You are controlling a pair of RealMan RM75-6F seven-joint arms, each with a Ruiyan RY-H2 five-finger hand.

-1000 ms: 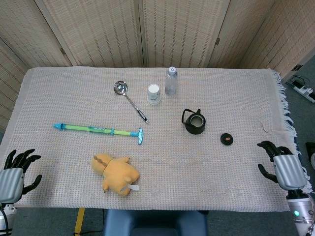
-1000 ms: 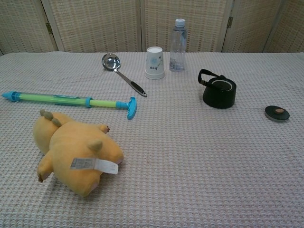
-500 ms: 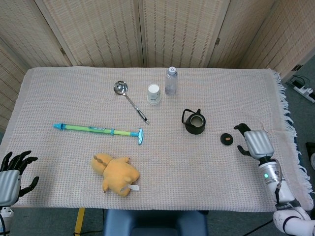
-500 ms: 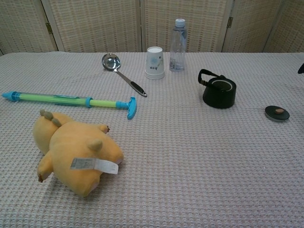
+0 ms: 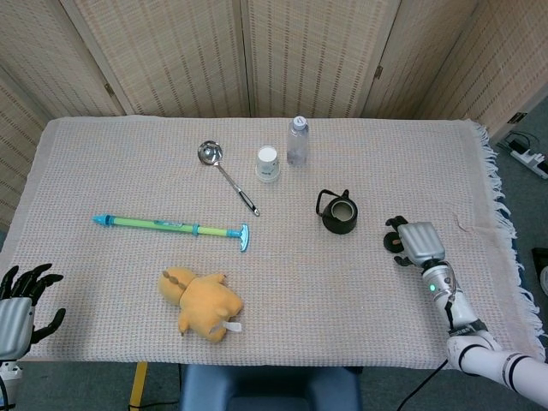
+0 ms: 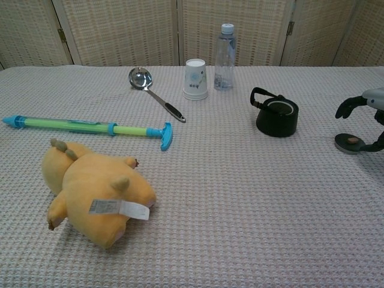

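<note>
1. My right hand (image 5: 411, 240) hangs over the small round black lid with a brown knob (image 6: 349, 143), which lies flat on the beige woven tablecloth (image 5: 342, 291), well to the right of the black cast-iron teapot with its looped handle (image 5: 339, 214).
2. Hand state: fingers (image 6: 347, 106) are spread and curved downward, bracketing the lid from above. They hold nothing. In the chest view one dark fingertip sits close to the lid's right rim; I cannot tell whether it touches.
3. The teapot stands upright and uncovered, its mouth showing pale inside.
4. My left hand (image 5: 19, 300) hovers above the near left corner of the table, fingers fanned apart, empty, well apart from every object.
5. Step in hand, as I judge it: the reach to the lid, just short of the grasp.
6. Next move, my judgement: lower the hand a little and close thumb and fingers on the knob or the rim. The lid is low and flat against the cloth, so the fingertips need to get right down at its edge; the weave may snag them.
7. Other things lie well apart: yellow plush toy animal (image 5: 204, 303), green and blue water-squirter tube (image 5: 171, 227), steel ladle with black handle (image 5: 226, 174), white paper cup (image 5: 267, 163), clear plastic water bottle (image 5: 296, 141).
</note>
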